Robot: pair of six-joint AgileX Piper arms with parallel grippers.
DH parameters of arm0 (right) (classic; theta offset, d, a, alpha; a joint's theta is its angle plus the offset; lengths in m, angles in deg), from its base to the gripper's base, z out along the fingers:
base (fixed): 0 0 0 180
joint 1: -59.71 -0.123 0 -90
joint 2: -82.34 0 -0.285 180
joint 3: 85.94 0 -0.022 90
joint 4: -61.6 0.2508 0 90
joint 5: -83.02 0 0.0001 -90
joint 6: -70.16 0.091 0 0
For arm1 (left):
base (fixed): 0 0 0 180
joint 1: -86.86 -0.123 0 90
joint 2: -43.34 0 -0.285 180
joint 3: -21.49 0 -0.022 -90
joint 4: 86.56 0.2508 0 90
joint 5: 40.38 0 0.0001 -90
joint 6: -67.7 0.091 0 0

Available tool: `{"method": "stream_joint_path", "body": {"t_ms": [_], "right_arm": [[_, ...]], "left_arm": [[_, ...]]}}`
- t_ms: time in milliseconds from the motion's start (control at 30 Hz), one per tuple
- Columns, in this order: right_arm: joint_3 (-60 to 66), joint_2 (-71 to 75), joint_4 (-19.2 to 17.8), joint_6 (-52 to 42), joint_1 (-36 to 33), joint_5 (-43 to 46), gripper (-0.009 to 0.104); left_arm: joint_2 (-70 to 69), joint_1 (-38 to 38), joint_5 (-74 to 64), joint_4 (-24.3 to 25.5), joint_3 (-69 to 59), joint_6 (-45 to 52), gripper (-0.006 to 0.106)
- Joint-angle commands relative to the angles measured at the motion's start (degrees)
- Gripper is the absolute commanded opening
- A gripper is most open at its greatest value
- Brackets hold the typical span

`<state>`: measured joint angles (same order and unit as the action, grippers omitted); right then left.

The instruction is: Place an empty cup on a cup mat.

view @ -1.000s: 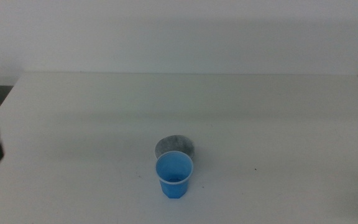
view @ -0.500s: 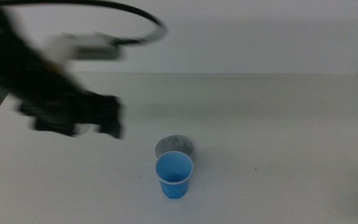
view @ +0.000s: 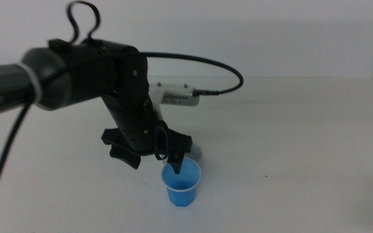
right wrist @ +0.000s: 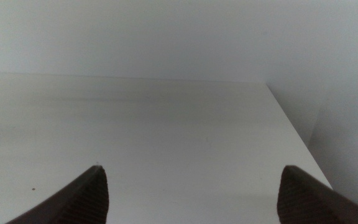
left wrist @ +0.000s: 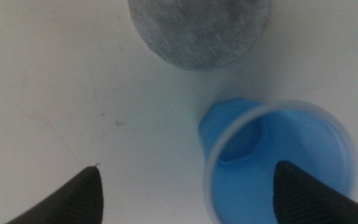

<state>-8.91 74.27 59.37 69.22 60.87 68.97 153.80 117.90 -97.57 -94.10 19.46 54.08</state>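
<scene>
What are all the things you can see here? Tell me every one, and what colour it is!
cup: one, bright blue, standing upright on the table near the front, nothing visible inside it.
cup mat: one, speckled grey, round and flat, lying on the table just behind the cup, mostly hidden by the arm in the middle view.
table: one, white, under everything.
cable: one, black, looping over the table from the arm.
left gripper: one, black, jaws open, right over the cup with one jaw dipping into its mouth; it comes in from the left.
right gripper: one, dark, jaws open, over bare table, out of the middle view.
</scene>
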Motion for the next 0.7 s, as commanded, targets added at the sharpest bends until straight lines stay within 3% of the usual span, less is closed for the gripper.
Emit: {"method": "stream_joint_path", "body": {"t_ms": [0, 200, 433, 667], "right_arm": [[0.19, 0.28, -0.39, -0.23, -0.04, 0.38, 0.093], [0.19, 0.28, -0.39, -0.23, -0.04, 0.38, 0.093], [0.19, 0.28, -0.39, -0.23, -0.04, 0.38, 0.093], [0.19, 0.28, -0.39, -0.23, -0.04, 0.38, 0.093]], "left_arm": [[1.82, 0.4, 0.63, -0.52, 0.4, -0.63, 0.092], [4.85, 0.4, 0.14, -0.95, 0.4, 1.12, 0.065], [4.36, 0.4, -0.7, -3.96, 0.87, 1.23, -0.001], [3.77, 0.4, -7.32, 0.32, 11.18, -1.02, -0.002]]}}
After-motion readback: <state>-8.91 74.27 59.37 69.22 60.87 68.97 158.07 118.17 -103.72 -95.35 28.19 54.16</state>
